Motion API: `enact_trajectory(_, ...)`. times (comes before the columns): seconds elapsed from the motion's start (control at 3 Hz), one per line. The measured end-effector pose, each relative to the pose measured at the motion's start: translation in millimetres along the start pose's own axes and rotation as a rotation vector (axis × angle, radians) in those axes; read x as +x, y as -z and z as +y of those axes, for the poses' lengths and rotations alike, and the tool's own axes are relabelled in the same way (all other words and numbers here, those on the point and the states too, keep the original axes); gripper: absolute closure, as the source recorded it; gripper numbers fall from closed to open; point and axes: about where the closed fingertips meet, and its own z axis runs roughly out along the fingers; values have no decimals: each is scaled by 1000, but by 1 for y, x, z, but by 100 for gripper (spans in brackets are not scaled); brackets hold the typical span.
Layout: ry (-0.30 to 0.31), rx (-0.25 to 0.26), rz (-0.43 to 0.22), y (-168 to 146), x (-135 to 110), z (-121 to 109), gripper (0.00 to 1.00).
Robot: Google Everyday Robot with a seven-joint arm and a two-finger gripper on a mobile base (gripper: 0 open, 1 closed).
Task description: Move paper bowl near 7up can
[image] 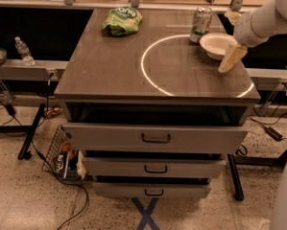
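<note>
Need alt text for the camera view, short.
A white paper bowl sits beside a 7up can, far right on the table, with the robot's tool at the bowl's near-right rim. A green snack bag lies at the far edge.

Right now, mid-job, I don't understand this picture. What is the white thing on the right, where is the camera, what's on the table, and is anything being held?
The white thing at the right is a robot's arm; its gripper is the tan tip at the right edge of the paper bowl. There is one camera, looking down on the table from its drawer side. On the table: the bowl at back right, the 7up can just behind it to the left, and a green snack bag farther left. A bright ring marks the tabletop. The top drawer stands pulled out. I cannot tell whether the gripper holds the bowl.
</note>
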Motion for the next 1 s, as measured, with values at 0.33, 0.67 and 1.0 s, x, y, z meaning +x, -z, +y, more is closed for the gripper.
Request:
enact_trajectory(0.33,-11,47,1,35,-1,-14,0)
enact_trajectory(0.67,-63,117,3,101,0,-36,0)
enact_trajectory(1.0,-163,207,-27,181,-4,-62,0)
